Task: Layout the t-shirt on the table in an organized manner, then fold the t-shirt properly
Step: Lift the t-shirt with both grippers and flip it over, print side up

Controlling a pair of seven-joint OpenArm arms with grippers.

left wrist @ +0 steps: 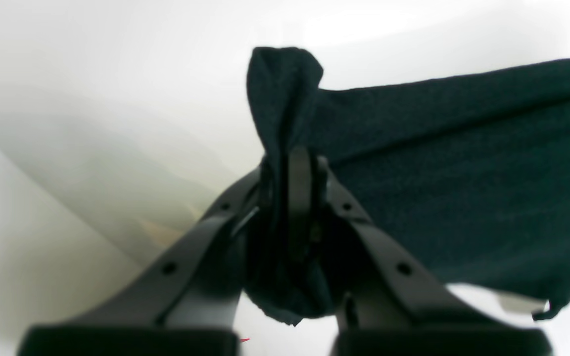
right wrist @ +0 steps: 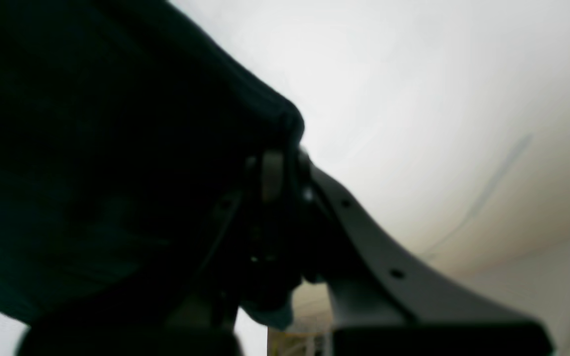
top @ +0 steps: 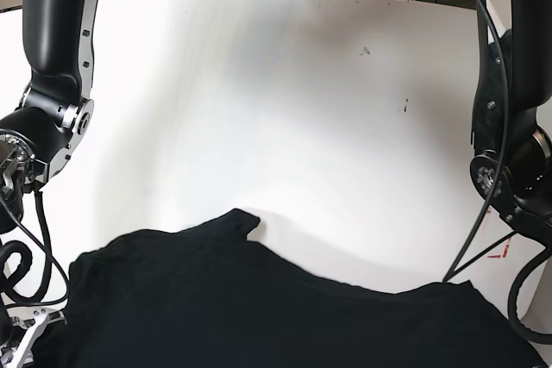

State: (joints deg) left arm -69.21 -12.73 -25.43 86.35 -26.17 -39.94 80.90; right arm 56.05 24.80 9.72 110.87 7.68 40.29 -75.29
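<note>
The glossy white table (top: 259,84) filled the base view, bare across its far half apart from a few dark specks toward two o'clock, with a corner of red tape (top: 500,252) at four o'clock. The t-shirt (top: 259,299) hung plain black side up across the near edge, at six o'clock, its long axis running nine to three between the two arms, a small folded tab of cloth poking up at about seven o'clock of centre. At the view's right, low at four o'clock, the right gripper (right wrist: 277,168) was pressed together on a bunched edge of the cloth, which spread away from it toward nine o'clock in its own wrist view. At the view's left the left gripper (left wrist: 297,173) was likewise pinched tight on a gathered fold, the fabric rising to twelve o'clock above the jaws and stretching off toward three o'clock. Each arm seemed to hold its own end of the shirt, so the cloth lay taut between them; I judged the coming move to turn on carrying both ends down at six o'clock, to lay the shirt in a long strip on the table
</note>
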